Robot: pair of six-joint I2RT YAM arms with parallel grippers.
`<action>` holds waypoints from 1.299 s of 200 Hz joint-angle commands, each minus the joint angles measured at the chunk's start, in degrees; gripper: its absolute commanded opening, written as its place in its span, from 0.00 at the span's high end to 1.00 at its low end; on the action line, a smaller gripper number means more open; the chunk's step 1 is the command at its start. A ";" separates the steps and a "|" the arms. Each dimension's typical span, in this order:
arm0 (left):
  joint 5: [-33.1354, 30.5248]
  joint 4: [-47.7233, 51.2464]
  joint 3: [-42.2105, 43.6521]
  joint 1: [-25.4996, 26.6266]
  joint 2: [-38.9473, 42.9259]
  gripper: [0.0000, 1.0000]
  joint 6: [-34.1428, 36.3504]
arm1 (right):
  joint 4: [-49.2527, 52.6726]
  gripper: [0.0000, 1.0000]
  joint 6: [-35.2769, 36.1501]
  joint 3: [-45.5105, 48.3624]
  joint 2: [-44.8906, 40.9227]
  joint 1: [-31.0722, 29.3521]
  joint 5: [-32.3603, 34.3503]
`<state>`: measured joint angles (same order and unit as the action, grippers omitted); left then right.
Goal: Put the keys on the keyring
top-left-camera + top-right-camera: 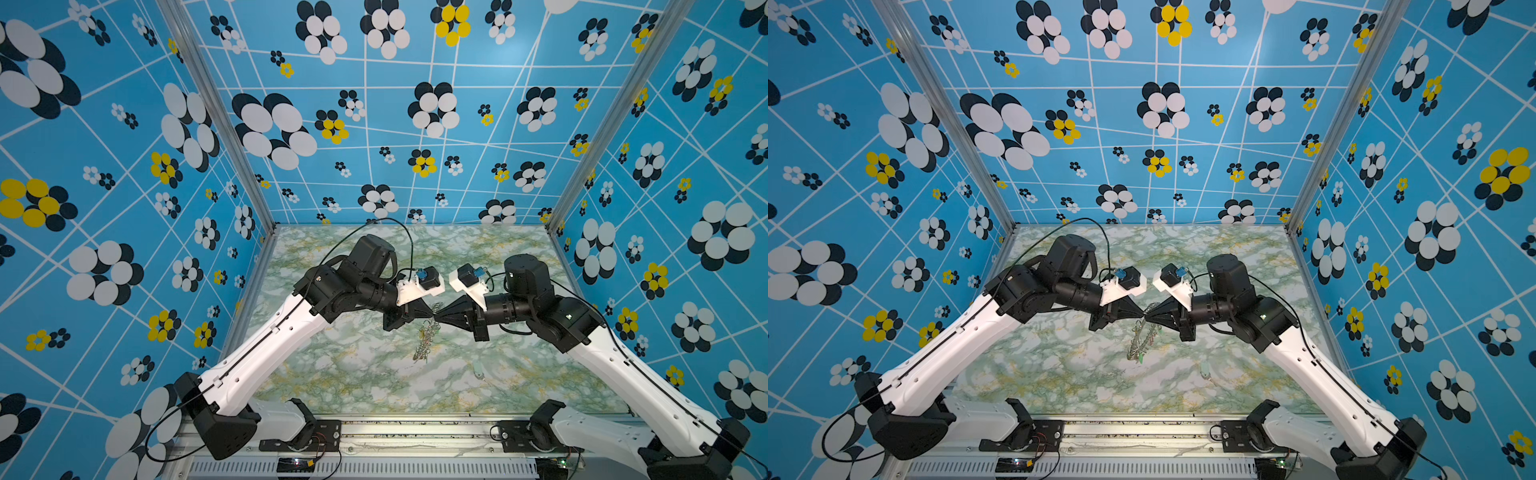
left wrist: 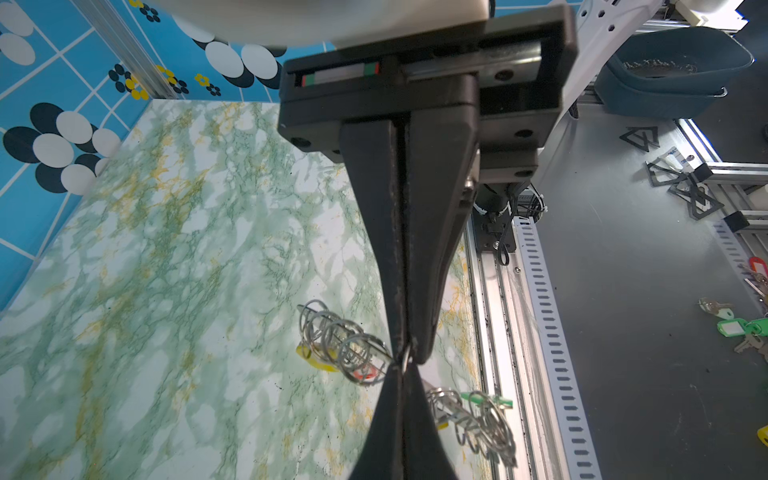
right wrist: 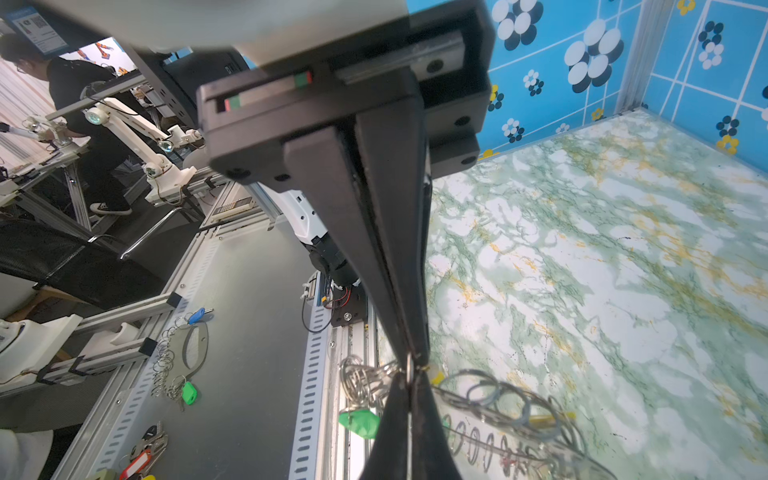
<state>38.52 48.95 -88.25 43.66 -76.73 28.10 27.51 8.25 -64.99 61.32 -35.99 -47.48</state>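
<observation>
The left gripper point(image 2: 405, 359) and right gripper point(image 3: 415, 363) meet tip to tip, each clenched on a wire loop of the keyring point(image 1: 423, 343), which hangs edge-on just beneath them, while a loose mint-tagged key point(image 1: 478, 370) lies on the table point(image 1: 374, 382) farther below, nearer the right gripper.

I count one keyring point(image 1: 424, 338); on it four keys showing: green key point(image 2: 486, 401), two yellow keys point(image 2: 316, 362), red key point(image 2: 365, 374); one mint key point(image 1: 478, 369) loose near that keyring.

White marble tabletop point(image 1: 353, 382) veined green and yellow; blue walls point(image 1: 124, 208) with white lines and black, white, yellow flowers; silvery keyring point(image 1: 423, 347), green tag point(image 2: 486, 401), yellow tags point(image 2: 320, 365)
</observation>
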 commanded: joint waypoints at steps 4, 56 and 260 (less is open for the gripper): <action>0.96 -1.43 -1.86 1.02 0.17 1.00 -0.17 | -4.68 1.00 -3.02 1.54 -0.81 -0.31 -1.13; -1.08 -9.25 3.59 0.89 4.15 0.99 -4.92 | -14.56 1.00 -9.98 4.91 -2.57 -0.22 -0.48; -3.34 -30.54 16.32 -2.97 16.03 0.48 -24.58 | -28.78 1.00 -19.31 7.89 -6.72 1.87 1.10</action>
<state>34.24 24.80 -73.63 40.93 -62.00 9.45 6.83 -7.35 -58.15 56.16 -35.14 -46.98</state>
